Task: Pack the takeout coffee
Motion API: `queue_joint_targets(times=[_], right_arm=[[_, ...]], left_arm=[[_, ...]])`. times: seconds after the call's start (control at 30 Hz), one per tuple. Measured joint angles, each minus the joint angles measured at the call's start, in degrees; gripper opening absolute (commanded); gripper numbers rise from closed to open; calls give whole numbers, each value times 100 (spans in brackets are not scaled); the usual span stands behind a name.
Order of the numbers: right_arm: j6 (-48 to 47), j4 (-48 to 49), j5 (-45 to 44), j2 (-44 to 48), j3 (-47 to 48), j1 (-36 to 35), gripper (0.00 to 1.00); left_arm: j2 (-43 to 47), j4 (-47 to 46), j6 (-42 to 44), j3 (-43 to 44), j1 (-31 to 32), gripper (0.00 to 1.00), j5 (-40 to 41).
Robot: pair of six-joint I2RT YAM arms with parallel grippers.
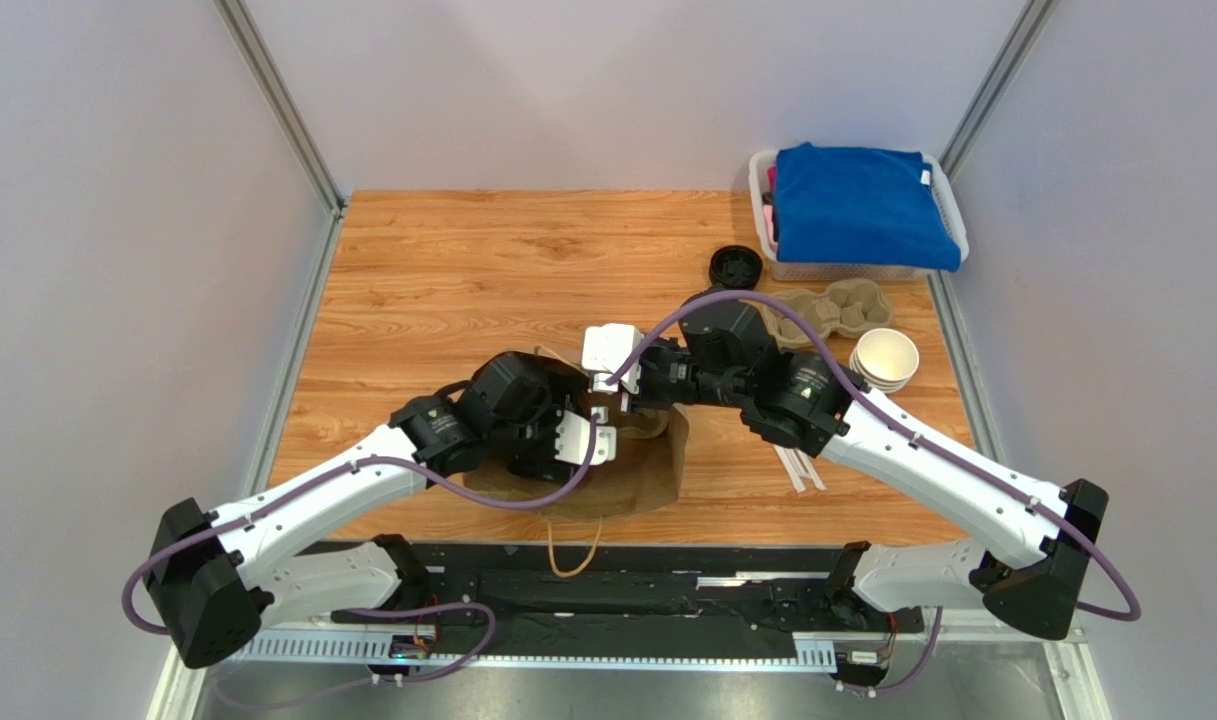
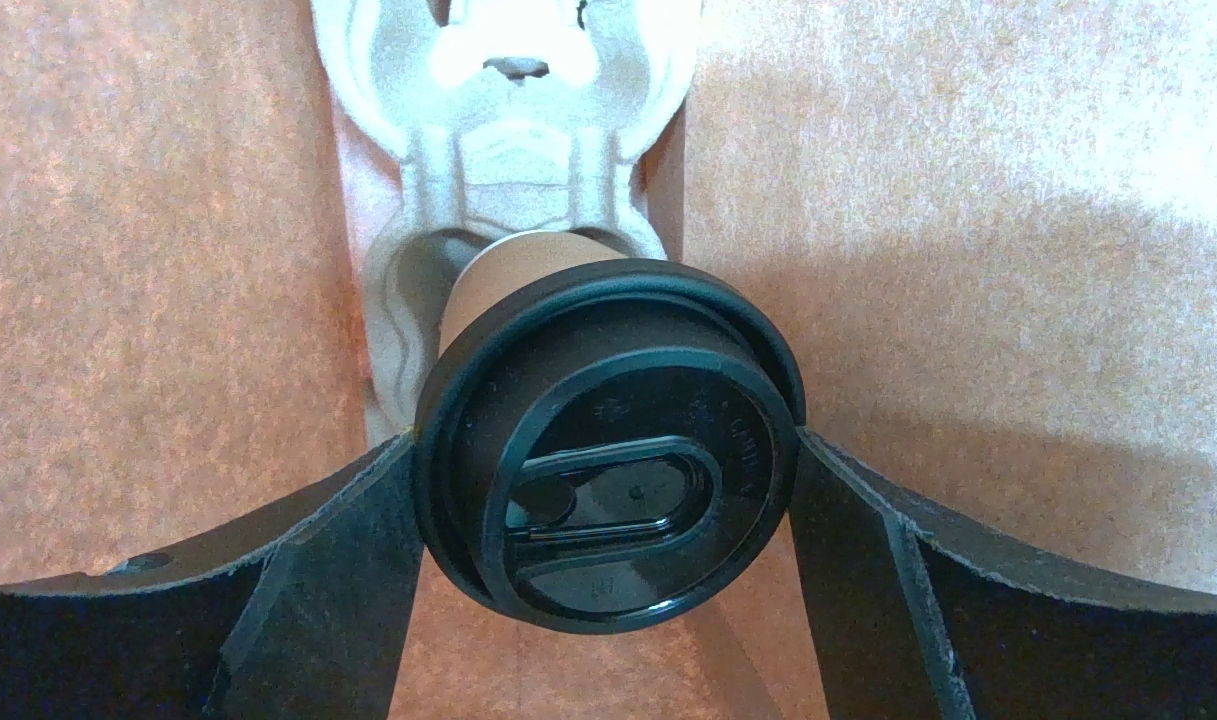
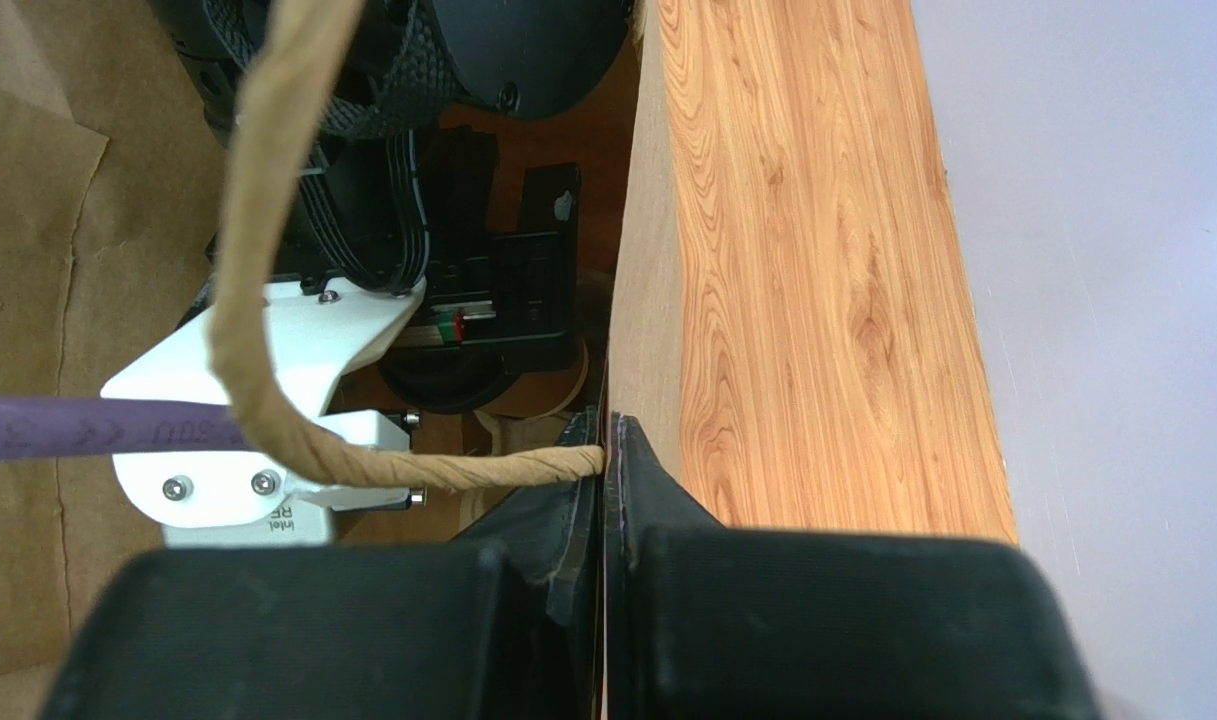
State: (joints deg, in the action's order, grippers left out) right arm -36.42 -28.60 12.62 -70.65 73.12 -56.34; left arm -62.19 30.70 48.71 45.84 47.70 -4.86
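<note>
Left hand (image 2: 607, 443) is spread wide, with one of its fingers (image 2: 329, 585) set against the black lid's rim on each side. The takeout coffee (image 2: 614, 480) is gripped by the lid between them.

- Cup position: centred between the fingertips, lid facing the wrist camera, brown cup body visible just beyond the lid.
- Cup base is held over a pocket of the white pulp carrier (image 2: 517, 150). The carrier lies at the bottom of the brown paper bag (image 2: 945, 225), whose walls are seen on both sides.
- In the top view the cup is hidden under the left hand and wrist.

Pose:
- Left arm (image 1: 329, 495) is stretched from the near left corner toward the middle of the bench (image 1: 464, 285). The wrist is bent over and the hand is pointed down into the bag's mouth.
- Right arm (image 1: 930, 465) is reached in from the near right, forearm angled up-left, wrist right next to the left one over the bag.
- Right hand (image 3: 607, 450) is fully closed, with the top edge of the bag's wall pinched between its jaws.
- The twine handle (image 3: 254, 270) is seen looping up from that pinch point.
- The bag stands near the bench's front edge, between the two arms.
</note>
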Motion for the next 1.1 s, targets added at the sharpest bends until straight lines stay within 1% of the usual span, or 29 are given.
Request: queue_joint_targets(times=[0.17, 0.33, 0.53, 0.83, 1.1], right_arm=[[0, 22, 61, 0, 0, 0, 0], [4, 20, 85, 0, 0, 2, 0], [20, 11, 92, 0, 0, 57, 0], [122, 11, 203, 0, 0, 179, 0], [520, 13, 645, -44, 72, 555, 0]], left_arm=[[166, 76, 31, -2, -17, 5, 28], [129, 57, 48, -2, -17, 5, 92], [-223, -15, 37, 66, -17, 5, 208], [-485, -70, 35, 214, -22, 5, 232], [-649, -63, 94, 361, -24, 5, 70]])
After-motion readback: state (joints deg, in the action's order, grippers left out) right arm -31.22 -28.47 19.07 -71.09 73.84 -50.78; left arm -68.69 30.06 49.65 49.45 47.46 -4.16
